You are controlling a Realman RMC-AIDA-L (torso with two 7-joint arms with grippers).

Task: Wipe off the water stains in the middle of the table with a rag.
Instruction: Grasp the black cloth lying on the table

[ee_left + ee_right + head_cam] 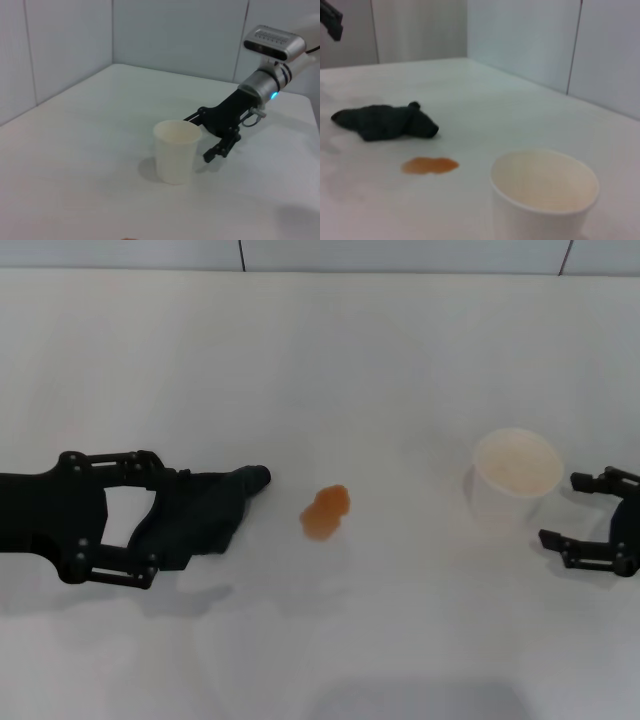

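The orange-brown water stains [325,512] lie in the middle of the white table [350,360], also seen in the right wrist view [430,165]. Just left of them the dark rag [205,512] lies crumpled on the table. My left gripper [155,520] is open, its fingers spread to either side of the rag's left end. In the right wrist view the rag [385,121] lies free, with only one left fingertip [332,22] showing high above it. My right gripper [562,508] is moving, open, at the far right.
A white paper cup [517,475] stands upright right of the stains, close to the right gripper [202,140], and it looks empty [542,192]. White wall panels rise behind the table's far edge.
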